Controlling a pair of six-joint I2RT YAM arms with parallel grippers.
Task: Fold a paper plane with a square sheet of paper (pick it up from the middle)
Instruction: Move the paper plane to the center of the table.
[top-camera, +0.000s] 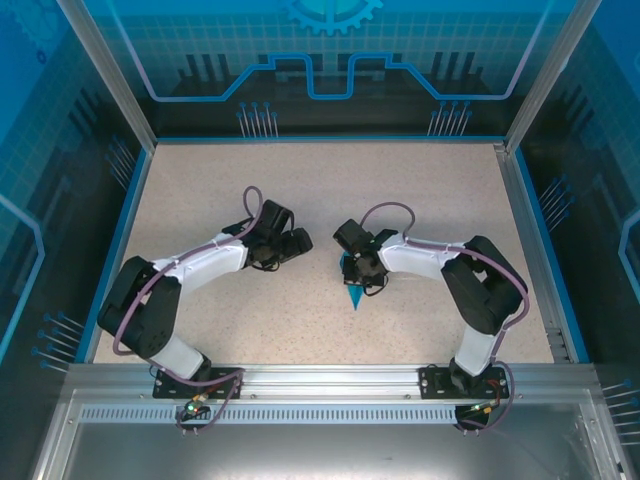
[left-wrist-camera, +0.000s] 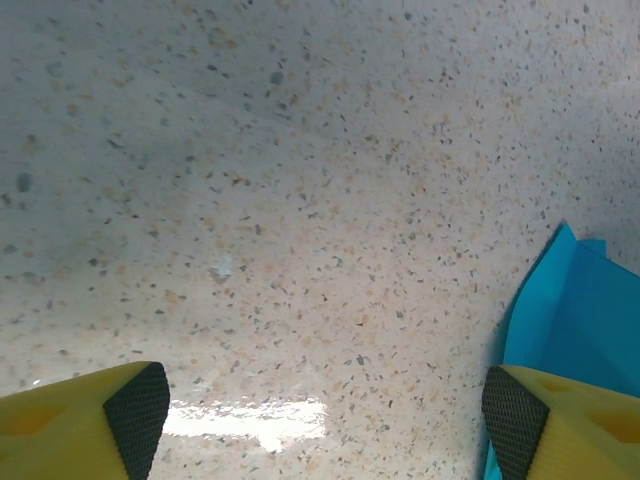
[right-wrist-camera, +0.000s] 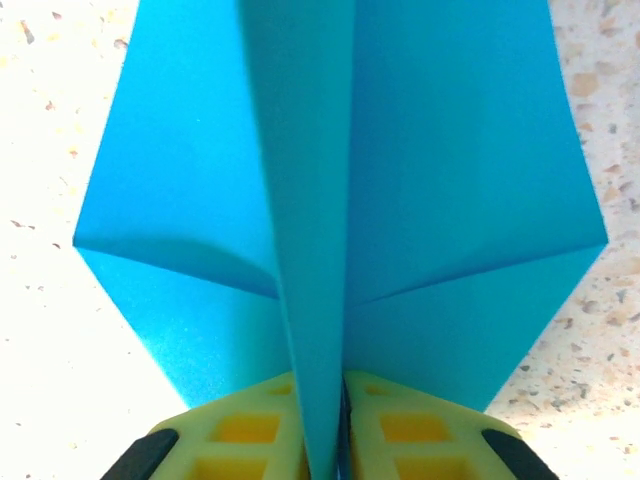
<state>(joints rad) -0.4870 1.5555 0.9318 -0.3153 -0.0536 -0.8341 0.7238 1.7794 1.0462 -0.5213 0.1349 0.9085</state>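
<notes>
From above, the left tool (top-camera: 292, 232) hangs over the bare tabletop (top-camera: 430, 200), a little apart from the right tool (top-camera: 356, 268). The right tool sits on the teal plane (top-camera: 354, 296) near the tabletop's middle.

In the left wrist view, that tool's yellow fingers (left-wrist-camera: 80, 420) are spread wide with nothing between them. The plane (left-wrist-camera: 580, 310) lies beside the right-hand finger.

In the right wrist view, the tool (right-wrist-camera: 320, 430) is nearly shut around the plane's (right-wrist-camera: 450, 180) raised centre ridge, with a wing spreading out on each side.
</notes>
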